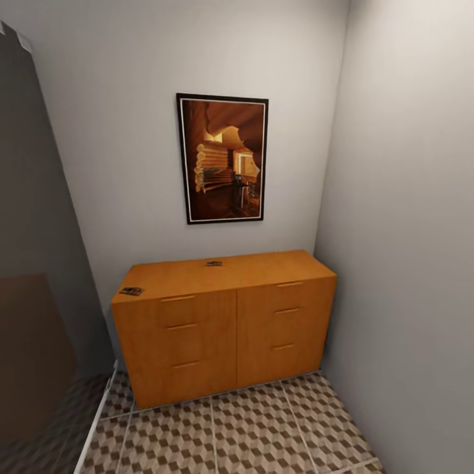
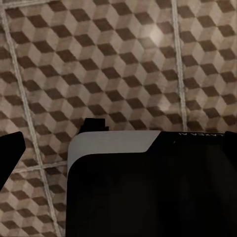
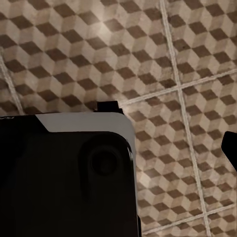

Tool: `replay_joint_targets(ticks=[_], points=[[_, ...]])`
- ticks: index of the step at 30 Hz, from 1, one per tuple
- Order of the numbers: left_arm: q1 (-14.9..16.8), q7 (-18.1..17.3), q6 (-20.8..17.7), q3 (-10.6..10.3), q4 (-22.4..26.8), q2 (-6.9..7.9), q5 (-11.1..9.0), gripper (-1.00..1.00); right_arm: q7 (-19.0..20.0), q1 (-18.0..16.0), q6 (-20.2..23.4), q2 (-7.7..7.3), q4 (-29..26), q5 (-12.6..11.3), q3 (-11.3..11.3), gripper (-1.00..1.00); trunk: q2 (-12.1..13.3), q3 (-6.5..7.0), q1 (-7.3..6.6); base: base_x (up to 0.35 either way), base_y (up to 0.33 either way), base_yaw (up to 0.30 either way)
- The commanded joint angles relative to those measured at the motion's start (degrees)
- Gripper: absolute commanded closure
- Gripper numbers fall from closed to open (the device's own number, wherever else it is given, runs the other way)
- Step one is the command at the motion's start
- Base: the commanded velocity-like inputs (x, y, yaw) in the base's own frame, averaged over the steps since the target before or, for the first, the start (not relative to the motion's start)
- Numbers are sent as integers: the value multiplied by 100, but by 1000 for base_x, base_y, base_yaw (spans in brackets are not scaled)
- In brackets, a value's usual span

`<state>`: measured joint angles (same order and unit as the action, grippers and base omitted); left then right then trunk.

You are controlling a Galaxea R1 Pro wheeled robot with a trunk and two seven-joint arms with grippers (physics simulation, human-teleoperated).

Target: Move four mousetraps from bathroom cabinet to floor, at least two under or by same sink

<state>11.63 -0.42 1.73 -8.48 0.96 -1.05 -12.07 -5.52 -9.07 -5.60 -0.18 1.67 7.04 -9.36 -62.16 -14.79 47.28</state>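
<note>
Orange-brown cabinet (image 1: 224, 329); brown-beige cube-patterned bathroom floor (image 1: 257, 434)

Two mousetraps (image 1: 131, 290) (image 1: 213, 263) on cabinet (image 1: 224, 329) too small for detail.

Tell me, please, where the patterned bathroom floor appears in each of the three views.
Head view: the bathroom floor runs along the bottom, in front of the cabinet.
Left wrist view: it spreads behind the robot's dark base.
Right wrist view: it lies beyond that base again.
Shared landmark: the cube-patterned tiles with pale grout.
</note>
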Motion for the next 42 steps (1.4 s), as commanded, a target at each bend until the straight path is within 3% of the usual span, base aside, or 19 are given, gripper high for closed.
replay_joint_targets(ticks=[1,20,42], points=[[6,-6,19,-49,-8,-1,-58,-100,-19,-7,-34,-1,18,61,-47,-100,-5,-7,2,71,0,199],[6,-10,17,-57,-8,-2,-50,-100,-19,-7,-32,1,18,66,-40,-100,-5,-7,2,33,0,206],[6,-11,19,-64,-8,-5,-42,-100,-19,-7,-29,1,18,64,-40,-100,-5,-7,2,296,0,7]])
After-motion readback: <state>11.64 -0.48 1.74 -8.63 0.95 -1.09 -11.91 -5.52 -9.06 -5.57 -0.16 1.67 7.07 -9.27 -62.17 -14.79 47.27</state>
